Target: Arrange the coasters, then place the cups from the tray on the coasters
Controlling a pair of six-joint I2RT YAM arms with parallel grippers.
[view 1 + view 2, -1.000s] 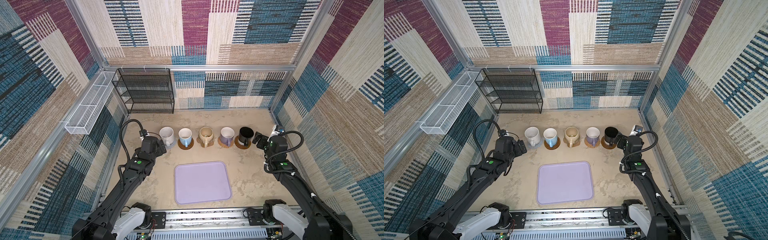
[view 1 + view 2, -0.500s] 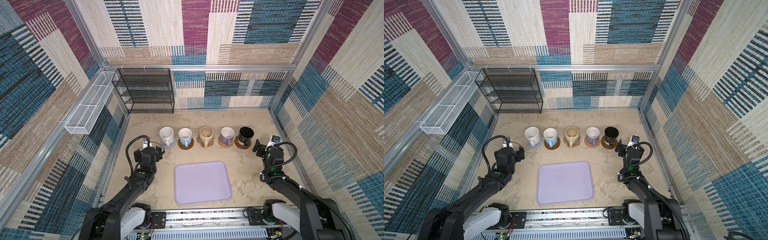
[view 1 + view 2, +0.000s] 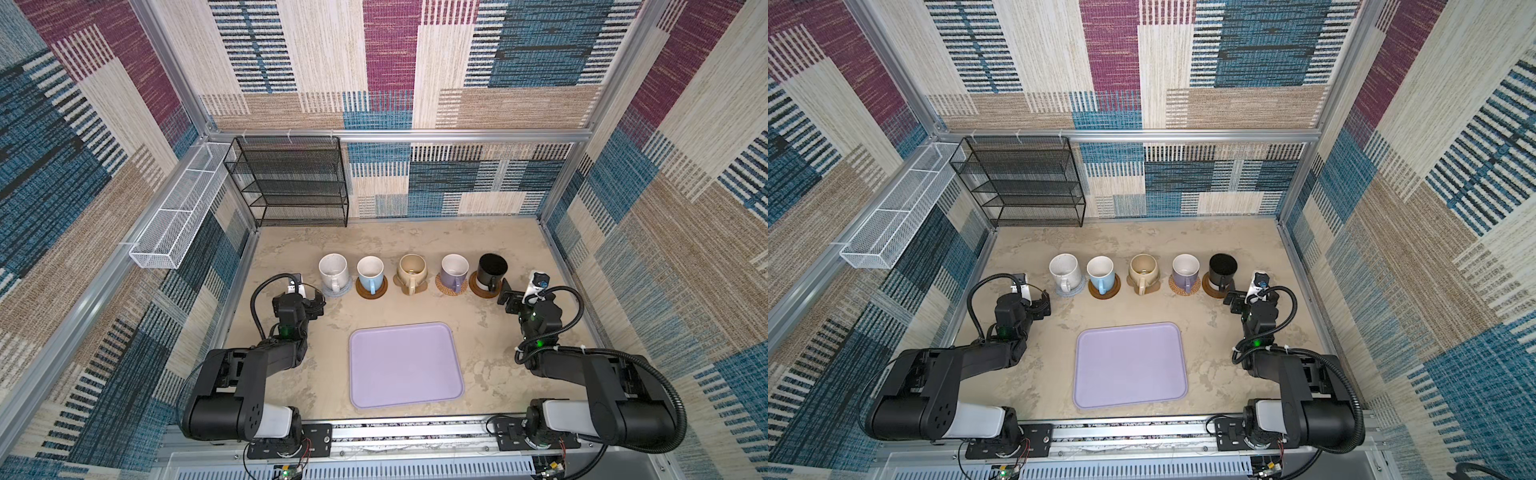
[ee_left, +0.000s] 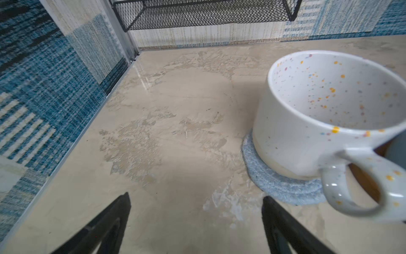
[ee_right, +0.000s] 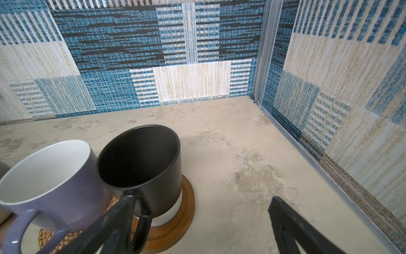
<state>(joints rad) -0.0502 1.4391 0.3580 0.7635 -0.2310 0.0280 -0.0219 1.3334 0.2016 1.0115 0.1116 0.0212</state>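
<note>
Both are spread wide and holding nothing (just hanging over the surface): the left pincer sits just beside the speckled white mug on its grey-blue coaster, and the right pincer is just beside the black mug. The lavender tray lies between the arms, nearer their bases than both pincers.

No legible text, label, brand, number or sign anywhere.
</note>
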